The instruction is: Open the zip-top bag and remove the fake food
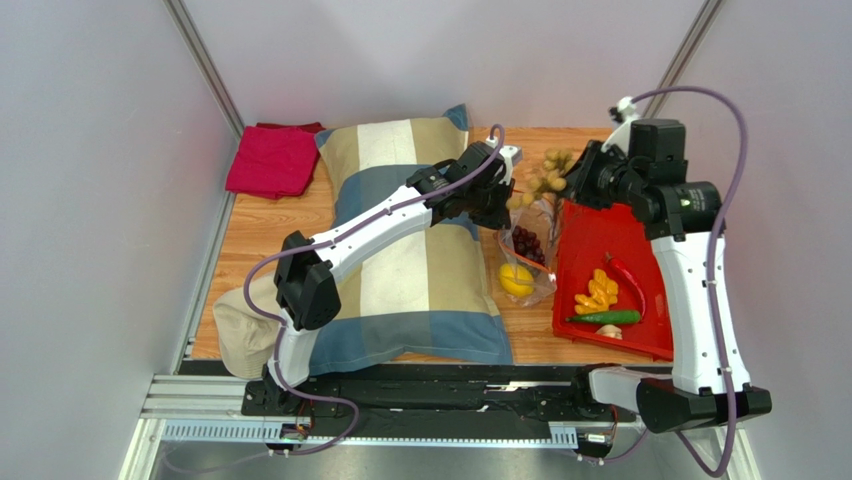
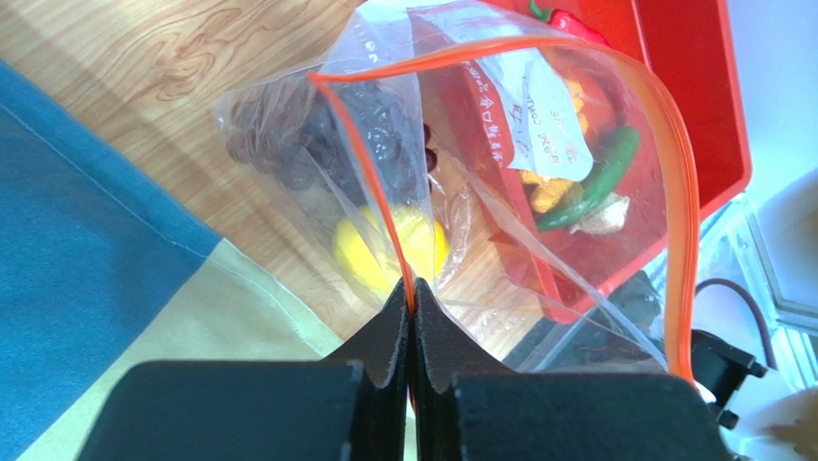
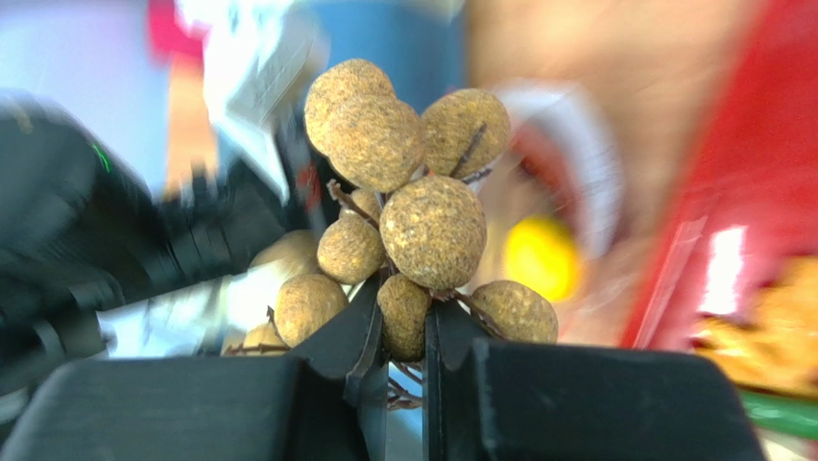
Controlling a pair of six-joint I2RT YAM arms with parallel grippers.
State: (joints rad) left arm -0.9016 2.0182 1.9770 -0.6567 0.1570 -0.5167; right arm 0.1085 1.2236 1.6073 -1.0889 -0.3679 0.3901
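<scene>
**Left hand**, closed, pinches the red-orange zip strip of the clear crinkly zip-top bag gaping just beyond its tips. **Right hand**, nearly closed, grips a brown toy fruit cluster by its stem. Film likely limp, slippery: hold the stiffer strip.

A robot test booth in a lab is shown. A wooden table is closed in by plain pale walls and metal posts. Two robot arms are bolted to a metal rail at the near edge.
</scene>
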